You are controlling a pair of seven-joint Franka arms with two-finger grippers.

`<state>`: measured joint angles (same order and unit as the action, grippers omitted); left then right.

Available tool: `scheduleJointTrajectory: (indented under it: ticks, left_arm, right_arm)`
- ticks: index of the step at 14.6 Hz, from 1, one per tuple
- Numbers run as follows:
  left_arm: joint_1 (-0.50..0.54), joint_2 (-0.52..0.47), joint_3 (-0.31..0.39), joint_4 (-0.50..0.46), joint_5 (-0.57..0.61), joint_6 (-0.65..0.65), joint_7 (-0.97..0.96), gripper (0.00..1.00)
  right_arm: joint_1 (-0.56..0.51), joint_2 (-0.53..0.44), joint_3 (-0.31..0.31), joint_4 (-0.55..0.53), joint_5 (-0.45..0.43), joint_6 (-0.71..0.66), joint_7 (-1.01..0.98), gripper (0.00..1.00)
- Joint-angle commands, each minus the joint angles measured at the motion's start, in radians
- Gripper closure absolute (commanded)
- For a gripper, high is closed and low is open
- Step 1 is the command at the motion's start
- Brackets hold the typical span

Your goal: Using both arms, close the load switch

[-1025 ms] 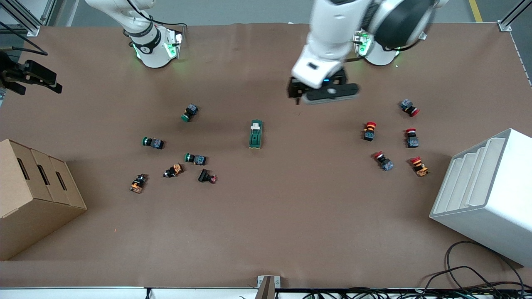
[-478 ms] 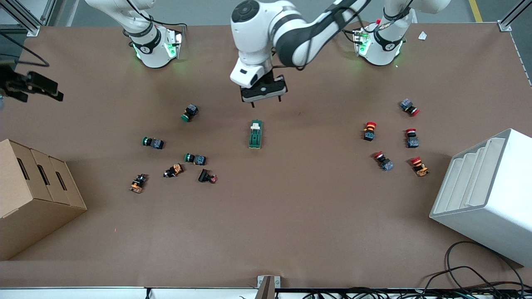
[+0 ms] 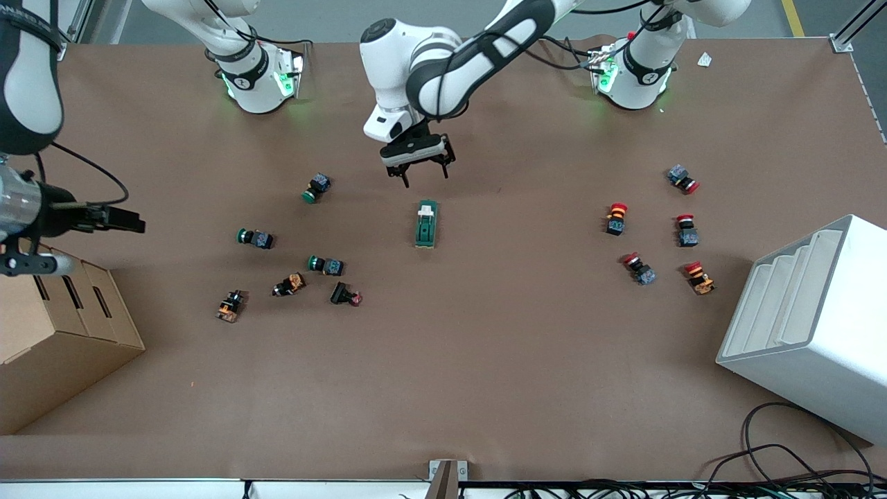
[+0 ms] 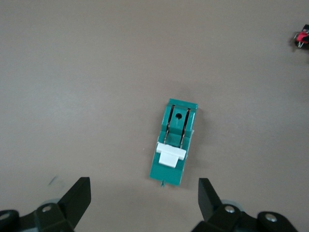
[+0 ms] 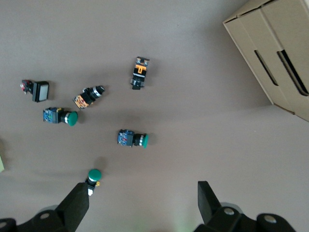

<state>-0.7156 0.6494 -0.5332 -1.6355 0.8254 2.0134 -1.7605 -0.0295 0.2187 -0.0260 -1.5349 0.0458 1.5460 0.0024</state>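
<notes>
I am hovering my left claw (image 3: 423, 174) wide open and empty over the brown worktop (image 3: 485, 346), just short of the dark-green rectangular load switch (image 3: 426, 224) at mid-worktop. Descending off-centre, I risk nudging it askew — its white lever (image 4: 170, 155) might slip. My right claw (image 5: 142, 203), also spread and empty, is still moving, high up near the cardboard box, short of the green-capped push buttons (image 5: 132, 138).

Load switch (image 3: 426, 224) lies mid-table, between button clusters (image 3: 291, 267) and (image 3: 658, 232); cardboard box (image 3: 59, 326) and white bin (image 3: 811, 319) at the table's ends.
</notes>
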Motion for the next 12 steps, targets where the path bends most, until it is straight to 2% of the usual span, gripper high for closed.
scheduleJointTrajectory:
  ticks: [1, 4, 6, 8, 12]
  left_arm:
    - [-0.04, 0.074, -0.001, 0.016, 0.153, 0.005, -0.149, 0.02]
    - [-0.065, 0.104, -0.001, -0.049, 0.325, 0.005, -0.282, 0.02]
    - [-0.07, 0.124, -0.001, -0.089, 0.452, 0.005, -0.391, 0.02]
    - [-0.085, 0.153, 0.001, -0.101, 0.561, 0.005, -0.497, 0.02]
    - [-0.093, 0.179, 0.013, -0.153, 0.768, -0.018, -0.646, 0.02]
  right_arm:
    - [0.057, 0.019, 0.008, 0.007, 0.063, 0.011, 0.163, 0.0]
    - [0.167, 0.071, 0.009, -0.013, 0.15, 0.054, 0.379, 0.0]
    - [0.293, 0.109, 0.009, -0.043, 0.21, 0.127, 0.567, 0.0]
    - [0.37, 0.169, 0.011, -0.05, 0.29, 0.212, 0.701, 0.0]
    - [0.509, 0.284, 0.009, -0.048, 0.431, 0.377, 0.792, 0.0]
